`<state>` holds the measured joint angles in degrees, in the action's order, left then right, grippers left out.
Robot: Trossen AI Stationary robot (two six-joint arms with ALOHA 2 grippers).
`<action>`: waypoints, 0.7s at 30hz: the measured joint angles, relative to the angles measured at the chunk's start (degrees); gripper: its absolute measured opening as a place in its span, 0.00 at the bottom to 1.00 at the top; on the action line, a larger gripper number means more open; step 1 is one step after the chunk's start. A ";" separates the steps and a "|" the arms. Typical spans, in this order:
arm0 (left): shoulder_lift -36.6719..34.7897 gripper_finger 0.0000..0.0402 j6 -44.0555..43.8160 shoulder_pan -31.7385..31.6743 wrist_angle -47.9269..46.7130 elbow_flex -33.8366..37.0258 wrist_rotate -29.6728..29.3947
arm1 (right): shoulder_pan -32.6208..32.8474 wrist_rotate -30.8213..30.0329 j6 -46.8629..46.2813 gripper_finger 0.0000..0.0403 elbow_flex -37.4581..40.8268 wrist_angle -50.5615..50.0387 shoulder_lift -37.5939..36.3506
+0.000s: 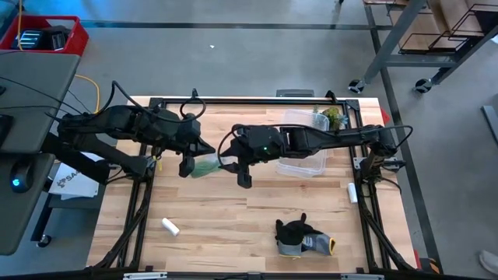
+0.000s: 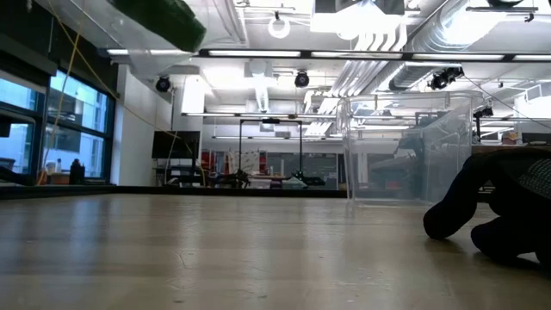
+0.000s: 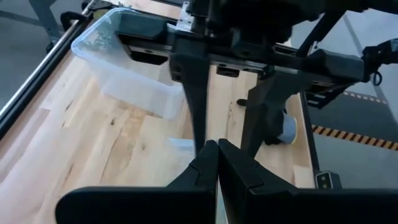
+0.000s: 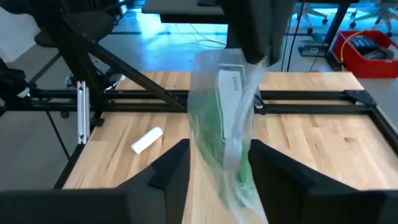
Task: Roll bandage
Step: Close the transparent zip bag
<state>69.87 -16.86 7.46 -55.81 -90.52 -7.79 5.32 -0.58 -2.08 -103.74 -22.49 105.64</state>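
My left tool (image 1: 187,165) is clenched on the top of a clear plastic bag (image 4: 227,99), and the bandage (image 4: 211,140) is inside that bag, a bright green mass hanging in the air above the bench (image 1: 233,210). From above, the bag trails off toward my right tool (image 1: 244,177), so the bandage sits between the two tools, near the middle of the bench. My right tool is released: its two fingers (image 4: 168,171) stand apart on either side of the lower end of the bag, and I cannot tell whether they touch the plastic. The bag hangs tilted, with a white label strip showing through it.

Just behind my right tool, under its arm, lies a clear plastic bin (image 1: 303,148), close enough that the arm crosses over it. Beyond the bin, at the far corner of the bench, there is some green stuff I cannot make out. On the near side of my right tool, well apart, a dark grey glove (image 1: 299,236) lies crumpled on the wood. A small white cylinder (image 1: 170,226) lies well apart on the near side of my left tool, and another white cylinder (image 1: 352,192) rests by the frame on the right arm's side. The wood right under the bag is bare.
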 joint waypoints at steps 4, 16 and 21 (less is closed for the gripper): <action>0.00 0.00 -0.08 0.00 -0.07 0.00 -0.24 | 0.00 0.00 0.88 0.29 0.00 0.37 0.25; 0.00 0.00 -1.07 0.00 -1.63 0.00 -0.98 | -0.09 -0.48 -0.44 0.03 0.00 0.50 0.31; -0.42 0.00 -1.05 0.04 -2.39 -0.53 -1.45 | -0.22 -0.82 -0.50 0.02 -0.13 -0.87 0.71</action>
<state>69.45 -17.91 7.51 -58.20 -91.05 -9.24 5.10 -1.40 -2.59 -103.88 -23.36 106.36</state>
